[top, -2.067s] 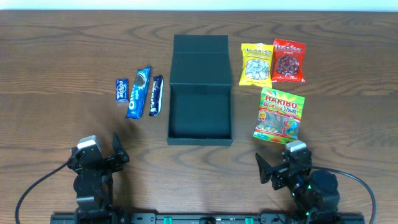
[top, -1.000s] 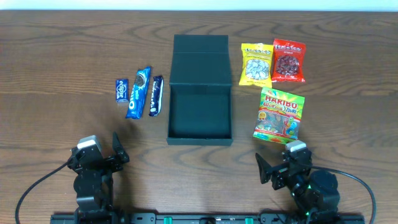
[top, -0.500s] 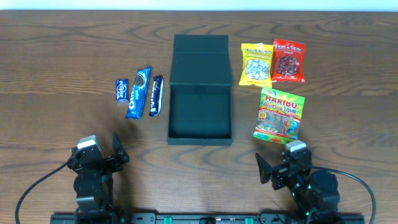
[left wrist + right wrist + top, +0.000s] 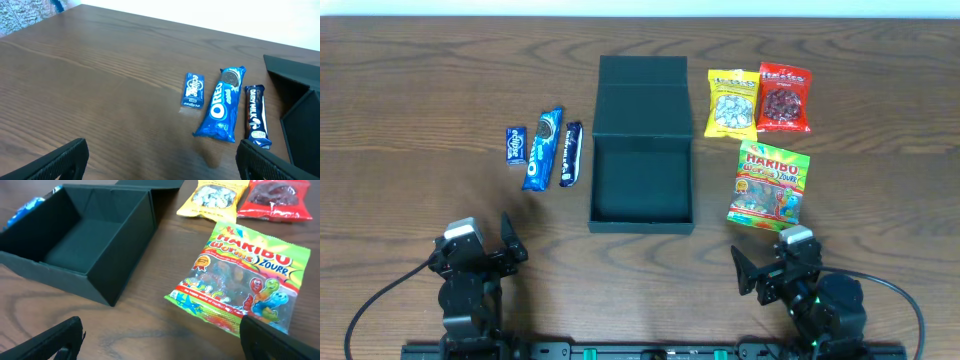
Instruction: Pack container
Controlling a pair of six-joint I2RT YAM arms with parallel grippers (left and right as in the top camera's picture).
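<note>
Seen from overhead, a dark wooden table [image 4: 410,80] has the container [image 4: 641,185], a dark teal-green box, open at its centre, its flap lid folded back on the far side and nothing inside it. To the left of the box, three snacks lie side by side, close together: a small blue packet [image 4: 516,145], a blue Oreo packet [image 4: 543,148] and a dark Dairy Milk bar [image 4: 571,153], the bar nearest the box. To the right of the lid, a yellow snack bag [image 4: 732,104] and a red snack bag [image 4: 784,98] lie edge to edge. Below them, beside the box's right wall, lies a green Haribo gummy bag [image 4: 769,184]. Both arms sit at the near edge. The left gripper [image 4: 162,145] faces the three blue snacks, fingers spread wide, holding nothing. The right gripper [image 4: 161,322] faces the Haribo bag and the box's corner, fingers likewise wide apart and empty.
</note>
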